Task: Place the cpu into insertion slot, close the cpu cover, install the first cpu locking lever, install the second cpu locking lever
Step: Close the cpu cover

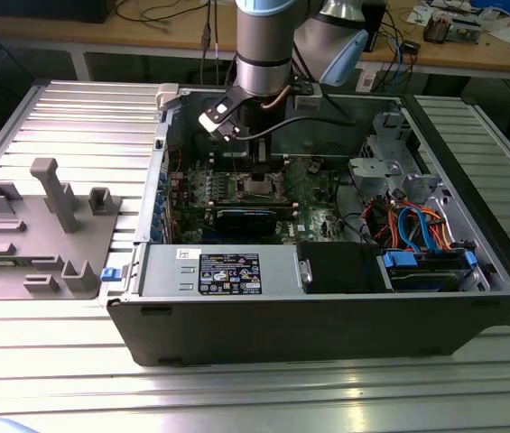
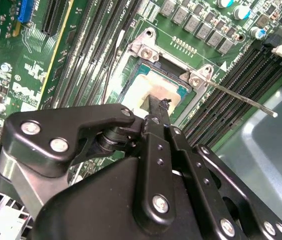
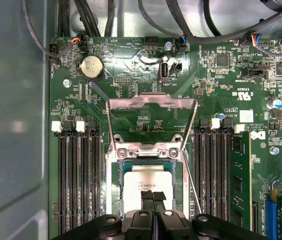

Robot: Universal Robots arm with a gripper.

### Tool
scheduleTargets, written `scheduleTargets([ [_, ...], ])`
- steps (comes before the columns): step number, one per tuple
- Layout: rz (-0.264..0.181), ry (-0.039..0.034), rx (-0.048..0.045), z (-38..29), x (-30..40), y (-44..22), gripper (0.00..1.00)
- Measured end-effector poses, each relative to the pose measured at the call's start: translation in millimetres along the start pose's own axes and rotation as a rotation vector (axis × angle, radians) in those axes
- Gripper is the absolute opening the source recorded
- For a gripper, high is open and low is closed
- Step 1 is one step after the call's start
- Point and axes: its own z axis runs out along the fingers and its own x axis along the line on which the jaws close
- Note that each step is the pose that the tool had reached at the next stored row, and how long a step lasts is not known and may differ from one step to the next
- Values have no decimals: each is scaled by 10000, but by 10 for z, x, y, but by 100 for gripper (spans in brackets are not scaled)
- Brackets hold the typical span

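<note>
Gripper: fingers drawn together with no gap in the first wrist view (image 3: 153, 196); the tips seem to rest on the cpu, gripping nothing.
Cpu: lies flat in the insertion slot, dull silver top up (image 3: 147, 181); square, so no long axis, with its edges parallel to the memory slots (image 3: 78, 180).
Insertion slot: silver rim (image 3: 110, 192) set in the green motherboard, at upper centre of the exterior view.
Cpu cover: swung open, its windowed frame (image 3: 152, 102) standing off the slot on the coin cell (image 3: 92, 66) side.
Locking lever: thin rod (image 2: 240, 99) angled free of the slot.
Writing: white print on the board, with DELL and UL legible, and a dark sticker (image 1: 229, 273) on the power supply, too fine to read.
Computer case: open-sided (image 1: 327, 329), a grey fixture tray (image 1: 47, 225) at the exterior view's left.
</note>
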Motion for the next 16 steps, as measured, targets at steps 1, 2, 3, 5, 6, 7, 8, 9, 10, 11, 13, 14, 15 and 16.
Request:
scheduleTargets([
  [1,-1,1,-1,-16,0,1,11],
  [2,0,3,-2,-26,-1,1,11],
  [3,0,3,-2,-26,-1,1,11],
  [5,0,2,-1,-26,-1,1,11],
  [6,0,2,-1,-27,-1,1,11],
  [7,0,1,-1,-27,-1,1,11],
  [8,0,1,-1,-27,-1,1,11],
  [9,0,1,-1,-27,-1,1,11],
  [10,0,1,0,-27,-1,1,11],
  [11,-1,0,14,-27,-1,9,11],
  [13,-3,2,79,-26,-1,28,11],
  [14,-8,0,187,-25,-1,57,11],
  [15,-7,0,187,-26,-1,57,11],
  [16,-6,0,187,-25,-1,58,11],
])
